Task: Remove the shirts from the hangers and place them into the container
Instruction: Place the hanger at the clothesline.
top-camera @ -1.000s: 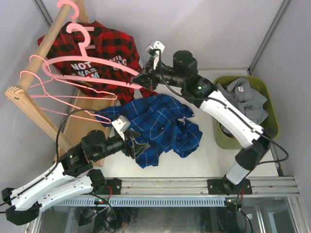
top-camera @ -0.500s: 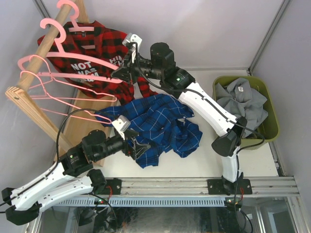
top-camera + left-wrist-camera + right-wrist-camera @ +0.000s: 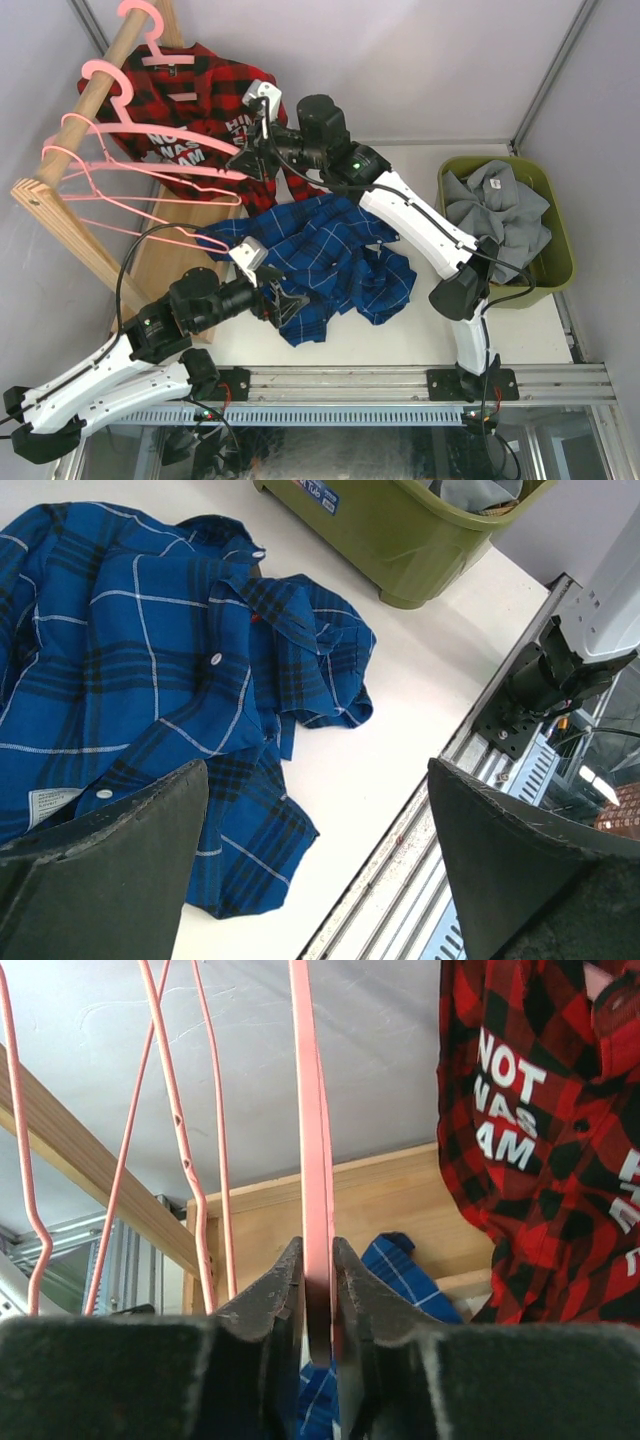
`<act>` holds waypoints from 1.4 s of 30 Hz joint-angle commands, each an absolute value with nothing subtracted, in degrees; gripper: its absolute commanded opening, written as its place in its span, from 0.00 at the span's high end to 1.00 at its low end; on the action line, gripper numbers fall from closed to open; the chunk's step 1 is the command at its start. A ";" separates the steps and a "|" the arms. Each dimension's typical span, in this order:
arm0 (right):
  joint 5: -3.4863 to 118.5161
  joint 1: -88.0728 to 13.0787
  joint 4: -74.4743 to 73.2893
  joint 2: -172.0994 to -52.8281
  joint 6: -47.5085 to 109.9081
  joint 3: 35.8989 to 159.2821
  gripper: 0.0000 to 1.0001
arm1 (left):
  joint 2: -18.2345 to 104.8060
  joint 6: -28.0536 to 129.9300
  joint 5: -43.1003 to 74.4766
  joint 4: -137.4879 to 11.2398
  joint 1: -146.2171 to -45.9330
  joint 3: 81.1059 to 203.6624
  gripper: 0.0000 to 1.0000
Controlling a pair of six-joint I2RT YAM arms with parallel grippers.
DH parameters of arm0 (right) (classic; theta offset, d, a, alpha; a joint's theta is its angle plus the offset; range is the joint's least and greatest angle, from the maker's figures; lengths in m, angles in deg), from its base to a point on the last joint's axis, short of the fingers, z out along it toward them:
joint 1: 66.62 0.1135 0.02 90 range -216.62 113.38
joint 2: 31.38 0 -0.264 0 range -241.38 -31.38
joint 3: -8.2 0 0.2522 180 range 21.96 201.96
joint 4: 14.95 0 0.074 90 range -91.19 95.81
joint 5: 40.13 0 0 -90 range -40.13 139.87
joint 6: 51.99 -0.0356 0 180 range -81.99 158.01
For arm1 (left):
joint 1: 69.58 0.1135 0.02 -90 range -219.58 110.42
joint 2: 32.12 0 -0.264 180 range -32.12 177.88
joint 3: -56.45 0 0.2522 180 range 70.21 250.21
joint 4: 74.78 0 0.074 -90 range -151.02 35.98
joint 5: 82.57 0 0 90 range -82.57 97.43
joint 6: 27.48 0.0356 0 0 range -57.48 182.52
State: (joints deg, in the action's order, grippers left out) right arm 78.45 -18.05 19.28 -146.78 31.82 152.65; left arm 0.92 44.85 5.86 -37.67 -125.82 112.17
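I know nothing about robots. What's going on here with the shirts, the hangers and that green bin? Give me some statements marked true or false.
1. The right gripper is shut on a pink hanger. True.
2. The blue plaid shirt is in the green bin. False: it lies on the table.
3. A grey shirt lies in the green bin. True.
4. The left gripper grips the blue plaid shirt. False: its jaws stand open above it, holding nothing.
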 commanded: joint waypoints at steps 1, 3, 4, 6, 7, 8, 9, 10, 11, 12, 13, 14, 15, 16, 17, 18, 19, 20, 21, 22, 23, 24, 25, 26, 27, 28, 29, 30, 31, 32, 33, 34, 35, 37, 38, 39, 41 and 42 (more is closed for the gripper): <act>76.35 -17.67 21.06 -143.62 32.95 153.54 0.75 | 0.90 43.49 4.52 -38.79 -126.00 111.00 0.07; 73.11 -17.75 21.39 -141.31 33.34 151.48 0.61 | 1.20 43.68 4.58 -38.66 -126.00 111.00 0.06; 71.06 -17.88 21.16 -139.63 33.43 149.95 0.56 | 1.30 43.74 4.65 -38.43 -126.00 110.92 0.06; 68.22 -18.50 19.45 -135.75 33.48 145.18 0.47 | 1.64 44.03 4.69 -37.89 -126.00 110.91 0.05; 67.35 -18.93 18.17 -133.42 33.42 142.32 0.45 | 1.73 44.06 4.56 -37.71 -126.00 110.82 0.05; 66.62 -19.43 16.82 -131.12 33.07 138.94 0.42 | 1.83 44.08 4.51 -37.58 -125.98 110.74 0.05; 65.93 -20.08 15.31 -128.46 32.57 135.63 0.40 | 1.95 44.06 4.39 -37.60 -126.00 110.67 0.05; 65.37 -20.79 13.60 -125.87 31.94 131.71 0.39 | 2.08 44.03 4.35 -37.64 -126.00 110.60 0.05; 64.98 -21.67 11.97 -123.34 31.17 127.84 0.37 | 2.21 43.91 4.15 -37.76 -126.00 110.64 0.05; 64.65 -22.50 10.31 -120.83 30.38 124.05 0.36 | 2.42 43.81 3.94 -37.90 -126.00 110.64 0.05; 64.17 -23.56 9.02 -118.67 29.40 120.19 0.36 | 2.65 43.73 3.63 -37.97 -126.00 110.68 0.05; 63.81 -24.62 7.88 -116.52 28.46 116.57 0.35 | 2.94 43.57 3.24 -38.11 -126.00 110.73 0.04; 63.54 -25.81 6.94 -113.98 27.53 111.55 0.35 | 3.20 43.54 3.00 -38.16 -126.00 110.78 0.03; 63.24 -27.23 6.53 -112.57 26.18 109.20 0.35 | 3.50 43.53 2.82 -38.17 -126.00 110.94 0.02; 62.99 -28.71 6.85 -111.62 24.70 105.53 0.35 | 3.82 43.51 2.78 -38.17 -126.00 111.10 0.02; 62.75 -30.40 8.08 -111.18 22.74 103.35 0.35 | 4.11 43.61 2.63 -38.17 -126.00 111.23 0.00; 62.13 -32.02 10.02 -111.23 20.57 101.89 0.35 | 4.33 43.62 2.63 -38.23 -126.00 111.32 0.00; 61.55 -33.39 12.57 -111.75 18.98 101.02 0.34 | 4.51 43.60 2.58 -38.26 -126.00 111.42 0.00; 60.72 -34.54 15.40 -112.43 17.94 100.45 0.34 | 4.72 43.62 2.54 -38.26 -126.00 111.46 0.00; 59.85 -35.22 18.40 -113.46 17.50 100.07 0.34 | 4.84 43.62 2.57 -38.27 -126.00 111.46 0.00; 59.14 -35.74 21.05 -114.59 17.50 99.69 0.34 | 4.94 43.56 2.57 -38.28 -126.00 111.52 0.00; 58.50 -36.03 23.51 -116.04 17.82 99.63 0.33 | 4.97 43.47 2.51 -38.27 -126.00 111.46 0.00; 58.24 -36.27 25.83 -117.45 18.33 99.58 0.31 | 5.00 43.38 2.55 -38.28 -126.00 111.37 0.00; 57.83 -36.25 27.81 -118.68 18.68 99.50 0.29 | 4.97 43.29 2.51 -38.26 -126.00 111.31 0.00; 57.20 -36.28 29.52 -120.01 18.18 99.29 0.28 | 4.96 43.19 2.65 -38.26 -126.00 111.27 0.00; 56.49 -36.38 31.27 -121.20 16.64 99.00 0.28 | 4.96 43.12 2.68 -38.26 -126.00 111.21 0.00; 55.68 -36.42 32.15 -122.29 15.08 98.78 0.26 | 4.96 43.10 2.61 -38.26 -126.00 111.15 0.00; 54.64 -36.46 32.58 -123.26 13.48 98.36 0.24 | 4.99 43.05 2.62 -38.28 -126.00 111.24 0.00; 53.63 -36.41 32.49 -123.47 12.16 97.62 0.22 | 4.99 43.04 2.55 -38.26 -126.00 111.26 0.00; 52.28 -36.27 32.03 -123.42 10.92 96.82 0.21 | 5.08 43.09 2.54 -38.20 -126.00 111.30 0.00; 50.73 -36.07 31.69 -123.15 9.74 95.92 0.20 | 5.15 43.09 2.56 -38.18 -126.00 111.36 0.00; 48.83 -35.81 31.50 -122.81 8.77 95.32 0.19 | 5.16 43.09 2.59 -38.23 -126.00 111.43 0.00; 47.01 -35.53 31.12 -122.46 8.10 94.62 0.18 | 5.30 43.05 2.61 -38.20 -126.00 111.51 0.00; 45.24 -35.18 29.65 -121.63 6.92 92.81 0.17 | 5.47 43.16 2.59 -38.20 -126.00 111.47 0.00; 44.80 -35.23 28.85 -121.49 6.19 91.07 0.16 | 5.57 43.18 2.69 -38.19 -126.00 111.55 0.00; 44.83 -35.30 27.99 -121.61 5.30 90.06 0.16 | 5.73 43.23 2.74 -38.17 -126.00 111.60 0.00; 47.81 -35.61 25.96 -122.40 4.63 88.48 0.16 | 5.95 43.34 2.98 -38.21 -126.00 111.66 0.00; 50.74 -35.70 24.96 -123.16 4.63 88.13 0.16 | 6.02 43.31 2.97 -38.21 -126.00 111.75 0.00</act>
State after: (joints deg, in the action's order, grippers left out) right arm 48.38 -35.69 30.21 -123.91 8.34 89.90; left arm 5.72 43.62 3.11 -36.51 -125.87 111.23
